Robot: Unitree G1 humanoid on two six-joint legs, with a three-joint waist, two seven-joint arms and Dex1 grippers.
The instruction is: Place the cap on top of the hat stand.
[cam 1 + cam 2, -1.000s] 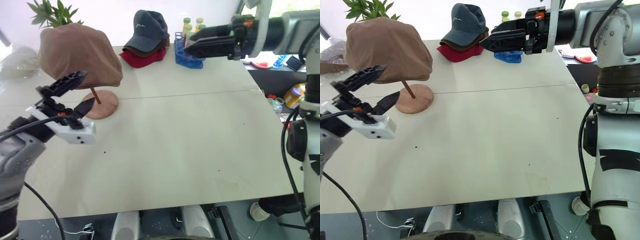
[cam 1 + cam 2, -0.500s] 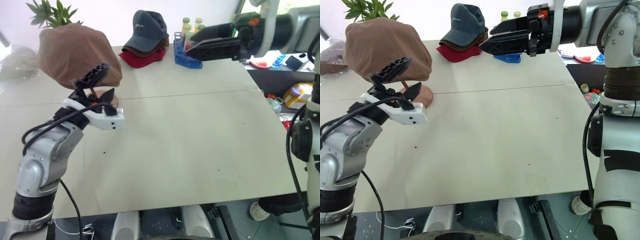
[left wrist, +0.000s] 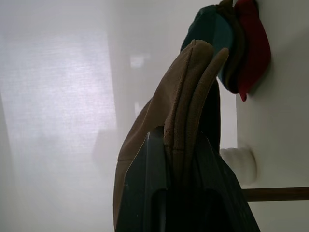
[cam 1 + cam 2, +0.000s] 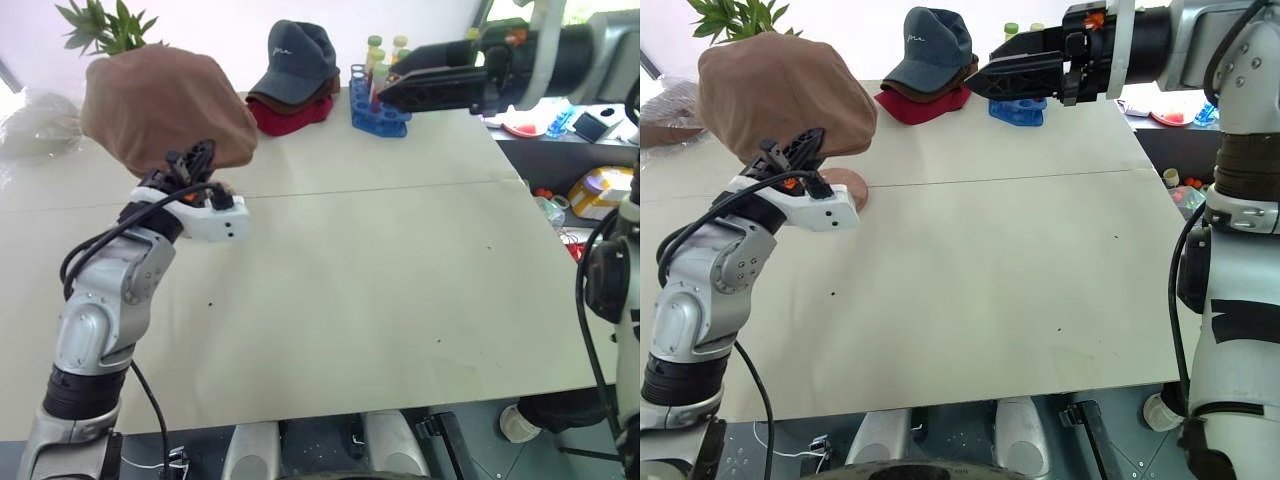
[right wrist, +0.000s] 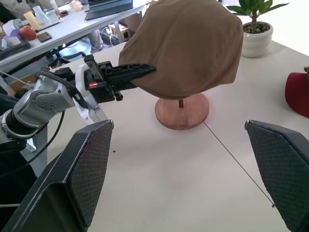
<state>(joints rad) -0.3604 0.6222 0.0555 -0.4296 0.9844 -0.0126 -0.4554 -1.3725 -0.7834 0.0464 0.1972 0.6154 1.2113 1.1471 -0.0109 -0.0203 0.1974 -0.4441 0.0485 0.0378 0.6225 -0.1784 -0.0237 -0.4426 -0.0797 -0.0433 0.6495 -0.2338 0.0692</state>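
The cap (image 4: 165, 108) sits draped over the hat stand (image 5: 182, 111), hiding its top. The left end effector (image 4: 800, 152) is pinched tight on the cap's lower brim edge, so any tug should be gentle or the stand may tip. The right end effector (image 4: 1030, 75) hangs wide apart, empty, above the blue rack (image 4: 376, 112) holding bottles (image 4: 374, 50) beyond the stand.

The brown cap (image 5: 188, 46) sits draped over the hat stand (image 5: 182, 110) — only the rod and round base show beneath it. The left gripper (image 5: 145, 70) pinches the cap's lower edge — fingers closed together. The right gripper's fingers (image 5: 82, 169) stand wide apart on either side.
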